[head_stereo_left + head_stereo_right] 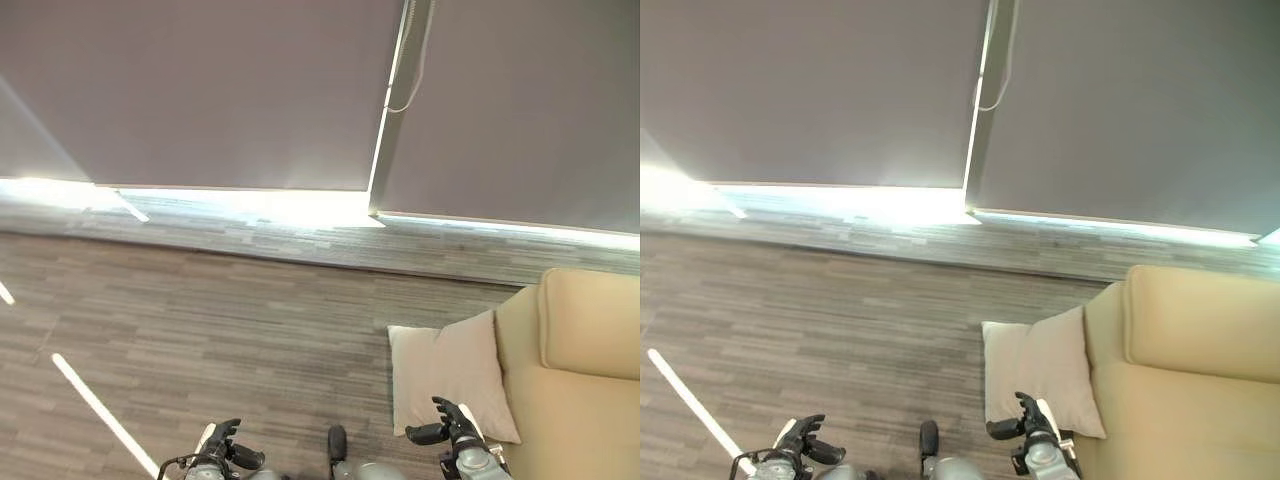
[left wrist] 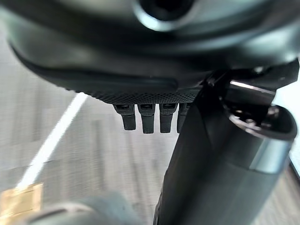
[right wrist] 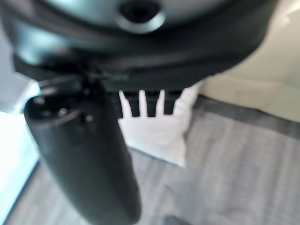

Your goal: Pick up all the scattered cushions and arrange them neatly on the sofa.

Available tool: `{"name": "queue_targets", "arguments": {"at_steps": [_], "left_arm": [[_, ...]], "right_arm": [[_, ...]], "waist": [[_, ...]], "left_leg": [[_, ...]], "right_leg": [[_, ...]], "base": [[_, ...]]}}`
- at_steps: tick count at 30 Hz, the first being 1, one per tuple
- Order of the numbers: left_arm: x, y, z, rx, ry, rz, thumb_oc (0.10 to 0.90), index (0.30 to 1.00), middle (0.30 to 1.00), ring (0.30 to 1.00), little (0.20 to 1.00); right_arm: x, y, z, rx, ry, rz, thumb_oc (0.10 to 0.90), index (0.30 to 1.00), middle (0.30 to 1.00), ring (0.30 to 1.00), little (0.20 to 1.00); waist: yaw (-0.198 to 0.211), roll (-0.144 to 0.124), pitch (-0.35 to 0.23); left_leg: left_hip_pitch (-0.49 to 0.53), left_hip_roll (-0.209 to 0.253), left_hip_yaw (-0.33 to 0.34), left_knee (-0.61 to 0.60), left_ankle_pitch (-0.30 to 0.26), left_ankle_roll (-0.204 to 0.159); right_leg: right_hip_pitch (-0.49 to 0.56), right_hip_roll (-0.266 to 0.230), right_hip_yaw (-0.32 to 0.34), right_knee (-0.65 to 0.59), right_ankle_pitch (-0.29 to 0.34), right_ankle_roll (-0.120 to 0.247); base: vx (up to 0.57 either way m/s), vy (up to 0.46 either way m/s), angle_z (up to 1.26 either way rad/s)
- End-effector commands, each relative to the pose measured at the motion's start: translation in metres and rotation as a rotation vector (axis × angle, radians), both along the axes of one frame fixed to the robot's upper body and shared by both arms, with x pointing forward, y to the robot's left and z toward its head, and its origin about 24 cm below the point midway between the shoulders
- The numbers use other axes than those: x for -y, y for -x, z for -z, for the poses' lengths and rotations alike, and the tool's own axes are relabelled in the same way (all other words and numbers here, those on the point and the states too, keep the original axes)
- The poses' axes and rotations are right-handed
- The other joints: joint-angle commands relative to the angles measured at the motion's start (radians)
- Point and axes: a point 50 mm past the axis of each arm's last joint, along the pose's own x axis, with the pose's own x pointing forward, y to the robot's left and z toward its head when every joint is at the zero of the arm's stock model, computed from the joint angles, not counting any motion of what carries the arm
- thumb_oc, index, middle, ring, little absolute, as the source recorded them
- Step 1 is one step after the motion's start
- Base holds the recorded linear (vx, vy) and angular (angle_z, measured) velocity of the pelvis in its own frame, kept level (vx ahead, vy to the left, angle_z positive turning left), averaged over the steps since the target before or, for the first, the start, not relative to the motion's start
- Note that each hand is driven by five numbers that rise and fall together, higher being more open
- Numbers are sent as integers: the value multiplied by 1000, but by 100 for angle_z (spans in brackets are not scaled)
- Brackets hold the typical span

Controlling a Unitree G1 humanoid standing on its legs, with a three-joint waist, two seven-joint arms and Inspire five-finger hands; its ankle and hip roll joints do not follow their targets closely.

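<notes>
Right robot hand (image 1: 455, 425) open near cushion (image 1: 450, 370); sofa (image 1: 1180, 390) beside

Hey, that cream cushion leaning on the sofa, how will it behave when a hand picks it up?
The cushion looks plump and soft, so probably light and squashy. Grabbed by one corner, it would likely droop. Propped against the sofa, it may topple flat onto the floor if nudged.

pale cushion (image 1: 448, 372) on the floor (image 1: 200, 330) leans against the sofa (image 1: 580, 380); right hand (image 1: 455, 428) just before it
</notes>
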Motion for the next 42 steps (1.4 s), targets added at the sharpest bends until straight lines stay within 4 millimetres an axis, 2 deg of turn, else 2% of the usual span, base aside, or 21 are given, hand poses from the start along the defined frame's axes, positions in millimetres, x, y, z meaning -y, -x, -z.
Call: {"name": "queue_targets", "arguments": {"at_steps": [1,3,5,7,10,13,15,17,18,19,20,22,23,27,28,30,33,36,37,38,42], "left_arm": [[-7,16,4,-35,-9,-12,800,900,900,900,900],[-7,17,4,-36,-7,-19,800,900,900,900,900],[-8,19,5,-42,0,-46,800,900,900,900,900],[-9,23,6,-62,-6,-46,800,900,900,900,900],[-11,27,7,-77,-18,-51,800,900,900,900,900],[-19,21,3,-62,-48,-51,800,900,900,900,900],[-21,18,2,-53,-53,-56,800,900,900,900,900],[-25,19,1,-54,-56,-76,800,900,900,900,900],[-25,19,1,-54,-56,-76,800,900,900,900,900],[-27,15,0,-42,-51,-94,800,900,900,900,900],[-28,15,0,-40,-49,-102,800,900,900,900,900],[-27,19,1,-54,-42,-100,800,900,900,900,900],[-24,23,3,-73,-39,-74,800,900,900,900,900],[-21,24,5,-83,-32,-42,800,900,900,900,900],[-18,22,4,-76,-26,-20,800,900,900,900,900],[-13,9,1,-34,-13,-11,800,900,900,900,900],[-11,7,1,-29,-8,-12,800,900,900,900,900],[-6,7,3,-33,6,-13,800,900,900,900,900],[-6,7,3,-32,8,-17,800,900,900,900,900],[-2,7,4,-38,16,-17,800,900,900,900,900],[-4,12,6,-70,12,-15,800,900,900,900,900]], "right_arm": [[24,30,6,-77,75,42,800,900,900,900,900],[26,31,6,-80,80,47,800,900,900,900,900],[26,28,5,-78,85,49,800,900,900,900,900],[26,30,6,-91,84,46,800,900,900,900,900],[20,27,8,-100,73,22,800,900,900,900,900],[11,18,7,-89,55,-5,800,900,900,900,900],[9,15,6,-81,53,-11,800,900,900,900,900],[4,12,6,-67,39,-25,800,900,900,900,900],[4,12,6,-67,40,-25,800,900,900,900,900],[2,9,6,-63,45,-41,800,900,900,900,900],[1,7,5,-58,49,-49,800,900,900,900,900],[3,9,5,-58,53,-48,800,900,900,900,900],[5,16,7,-69,45,-30,800,900,900,900,900],[11,22,8,-78,46,15,800,900,900,900,900],[15,25,7,-70,44,40,800,900,900,900,900],[19,22,5,-64,62,40,800,900,900,900,900],[20,23,5,-68,67,47,800,900,900,900,900],[23,28,7,-93,80,45,800,900,900,900,900],[24,29,8,-97,84,46,800,900,900,900,900],[27,31,8,-110,96,52,800,900,900,900,900],[27,40,12,-157,100,39,800,900,900,900,900]], "waist": [[11,-21,-36],[21,-22,-32],[38,-17,-31],[39,-15,-37],[39,-7,-64],[21,11,-59],[20,15,-55],[22,22,-63],[21,23,-61],[32,34,-66],[38,41,-69],[33,43,-71],[15,36,-79],[0,17,-81],[-5,4,-68],[17,-8,-47],[24,-18,-46],[41,-30,-43],[48,-26,-40],[65,-9,-33],[52,12,-59]], "left_leg": [[1,-19,-26,-59,-10,47],[-24,-21,-60,-72,15,41],[-39,-45,-156,-88,32,32],[-14,-46,-157,-109,27,34],[46,-43,-100,-160,10,62],[103,-27,-7,-202,-19,113],[110,-22,12,-211,-20,116],[153,-17,73,-234,-36,118],[155,-17,72,-235,-36,117],[183,-7,117,-247,-43,111],[198,2,125,-250,-57,104],[223,8,144,-246,-73,101],[233,-2,145,-227,-85,98],[193,9,158,-98,-46,73],[124,60,157,84,19,22],[35,45,72,206,36,37],[5,26,37,185,23,48],[-11,19,-62,7,-11,57],[-23,7,-106,-41,11,50],[-28,-6,-212,-140,68,33],[29,-4,-225,-197,67,38]], "right_leg": [[-25,-59,23,37,-91,193],[-11,-52,44,39,-101,188],[1,-36,95,50,-123,186],[10,-35,108,51,-125,188],[11,-46,150,86,-129,199],[-107,-44,188,292,-107,249],[-137,-47,173,321,-105,257],[-175,-100,6,301,-108,254],[-172,-100,5,300,-108,254],[-188,-144,-170,264,-107,230],[-190,-156,-238,259,-116,234],[-177,-162,-301,243,-122,236],[-152,-126,-239,201,-126,225],[-114,-110,-209,141,-102,201],[-79,-93,-182,109,-100,178],[-40,-68,-133,85,-108,153],[-36,-73,-110,83,-108,156],[-9,-76,-47,69,-115,176],[-3,-68,-24,66,-118,179],[13,-43,31,67,-128,181],[15,-49,88,85,-137,196]], "base": [[212,65,-70],[137,41,-63],[205,79,-49],[238,122,-81],[274,220,-113],[142,220,-124],[57,122,-96],[115,89,-70],[129,22,-98],[179,18,-128],[247,6,-158],[223,-40,-123],[140,-93,-45],[79,-121,10],[68,-153,-8],[94,-110,-35],[59,17,-59],[151,67,-46],[197,148,-56],[160,154,-92],[198,244,-125]]}}
